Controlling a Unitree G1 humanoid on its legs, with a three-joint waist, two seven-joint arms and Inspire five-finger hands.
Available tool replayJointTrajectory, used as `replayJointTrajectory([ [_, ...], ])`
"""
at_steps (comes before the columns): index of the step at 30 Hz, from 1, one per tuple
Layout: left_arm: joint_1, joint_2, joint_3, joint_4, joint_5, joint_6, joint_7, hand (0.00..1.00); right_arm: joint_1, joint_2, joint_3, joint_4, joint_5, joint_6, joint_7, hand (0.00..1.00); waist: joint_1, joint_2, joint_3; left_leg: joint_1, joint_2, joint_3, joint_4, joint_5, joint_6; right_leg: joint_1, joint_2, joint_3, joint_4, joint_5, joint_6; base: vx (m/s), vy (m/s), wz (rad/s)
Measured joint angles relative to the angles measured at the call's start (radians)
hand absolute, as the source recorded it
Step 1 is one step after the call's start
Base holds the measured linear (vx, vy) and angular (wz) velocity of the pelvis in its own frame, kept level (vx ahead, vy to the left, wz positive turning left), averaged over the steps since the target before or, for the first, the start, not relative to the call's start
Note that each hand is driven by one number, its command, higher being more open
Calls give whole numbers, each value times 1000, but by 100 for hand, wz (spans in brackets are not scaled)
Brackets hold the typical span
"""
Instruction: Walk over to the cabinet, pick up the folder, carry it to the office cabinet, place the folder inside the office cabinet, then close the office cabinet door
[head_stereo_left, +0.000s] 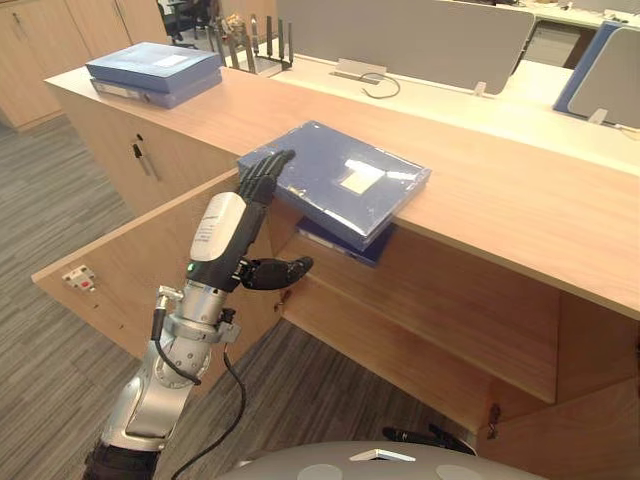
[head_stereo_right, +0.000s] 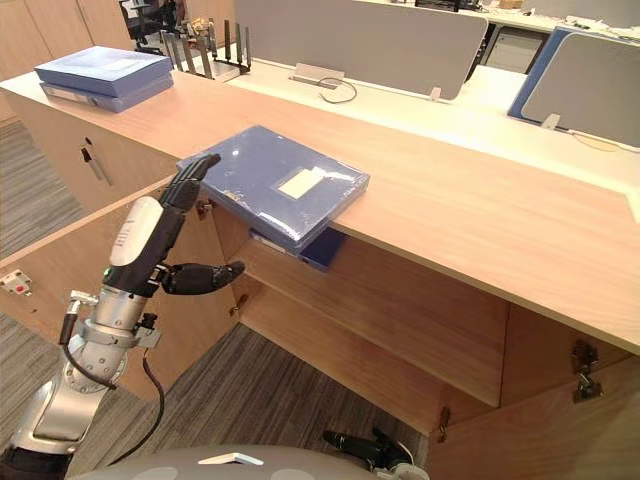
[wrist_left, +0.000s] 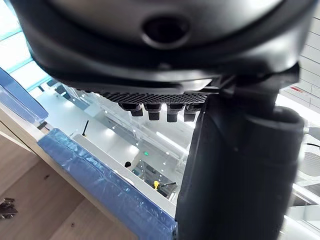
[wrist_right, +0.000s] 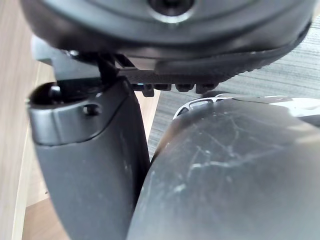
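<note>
My left hand (head_stereo_left: 256, 188), fingers straight and thumb spread, nears the blue folder's (head_stereo_left: 345, 180) corner overhanging the surface (head_stereo_left: 500, 195); my right hand (head_stereo_right: 365, 446) hangs relaxed, well below the folder.

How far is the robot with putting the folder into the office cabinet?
Done: the robot stands at the cabinet, and its door is open. In hand: the left hand moves straight fingers towards the blue folder, which overhangs the top edge; the thumb is below, not yet closed. The right hand hangs low. Left: grasp, place inside, close the door.
</note>
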Motion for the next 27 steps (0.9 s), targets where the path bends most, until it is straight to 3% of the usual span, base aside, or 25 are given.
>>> replayJointTrajectory([
  [13,-97,38,-139,46,150,-1,16,100,2,2,40,0,4,0,-6,100,-8,-18,-25,-6,0,14,-2,-8,2,-18,3,19,-1,-1,0,6,3,-3],
  [20,-157,56,-131,39,199,1,101,100,3,4,40,0,3,-1,-7,100,-26,-18,-49,-6,0,18,-3,-8,1,-19,4,21,-3,0,0,1,0,-1],
  [27,-187,70,-130,32,246,1,127,100,6,4,40,0,4,-1,-7,100,-28,-19,-54,-10,6,36,-4,-11,-1,-34,13,40,-3,0,0,-7,-5,-8],
])
